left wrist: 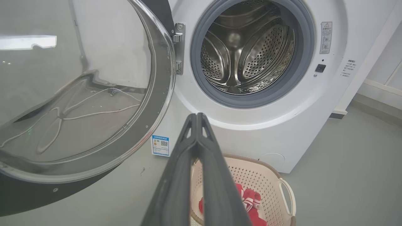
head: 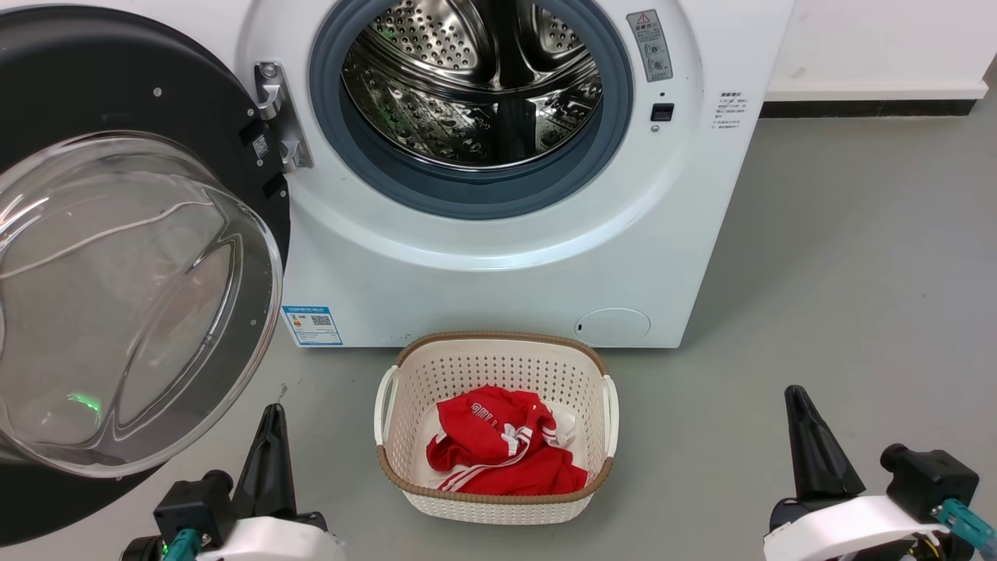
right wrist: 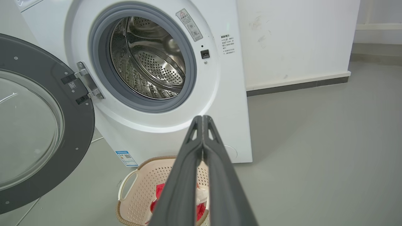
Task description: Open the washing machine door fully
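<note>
The white washing machine (head: 498,288) fills the upper middle of the head view, its steel drum (head: 475,78) exposed inside a grey gasket. The black washing machine door (head: 117,101) with its bulging glass bowl (head: 132,296) is swung wide to the left on a metal hinge (head: 282,117). My left gripper (head: 269,421) is shut at the lower left, just below the door's rim and apart from it. My right gripper (head: 796,401) is shut at the lower right, over bare floor. The door (left wrist: 28,197), the machine (left wrist: 260,135) and the shut gripper (left wrist: 196,115) show in the left wrist view. The right wrist view holds the door (right wrist: 78,125), the machine (right wrist: 226,103) and the shut gripper (right wrist: 202,117).
A cream perforated basket (head: 498,358) with a red garment (head: 498,452) stands on the grey floor right before the machine, between my two grippers. A white wall with a dark skirting (head: 864,107) runs behind on the right. A thin white cable lies on the floor behind the door glass.
</note>
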Available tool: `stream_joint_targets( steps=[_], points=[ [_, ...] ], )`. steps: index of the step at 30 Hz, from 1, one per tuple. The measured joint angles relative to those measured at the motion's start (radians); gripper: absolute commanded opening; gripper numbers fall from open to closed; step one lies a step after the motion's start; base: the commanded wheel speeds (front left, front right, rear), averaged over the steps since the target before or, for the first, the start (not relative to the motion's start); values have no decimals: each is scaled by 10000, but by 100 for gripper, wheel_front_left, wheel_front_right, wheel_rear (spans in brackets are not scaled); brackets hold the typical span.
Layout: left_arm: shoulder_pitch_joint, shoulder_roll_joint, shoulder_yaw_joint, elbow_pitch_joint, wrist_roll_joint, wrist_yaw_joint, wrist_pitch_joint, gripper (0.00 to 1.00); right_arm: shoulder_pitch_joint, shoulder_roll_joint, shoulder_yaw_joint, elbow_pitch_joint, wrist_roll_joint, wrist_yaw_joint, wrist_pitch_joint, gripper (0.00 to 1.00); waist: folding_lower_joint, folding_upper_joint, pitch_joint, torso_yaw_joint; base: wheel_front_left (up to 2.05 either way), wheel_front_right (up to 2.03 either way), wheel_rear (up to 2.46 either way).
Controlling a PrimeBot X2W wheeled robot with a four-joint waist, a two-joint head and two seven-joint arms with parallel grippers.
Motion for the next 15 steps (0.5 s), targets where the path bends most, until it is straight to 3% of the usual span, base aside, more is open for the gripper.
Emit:
stream_joint_targets(
  steps=[15],
  points=[
    [-232, 0, 176, 259, -2863, -257, 627, 0, -187, -100, -84, 176, 2834, 0, 535, 0, 1, 0, 4, 38, 0, 0, 0]
  ],
)
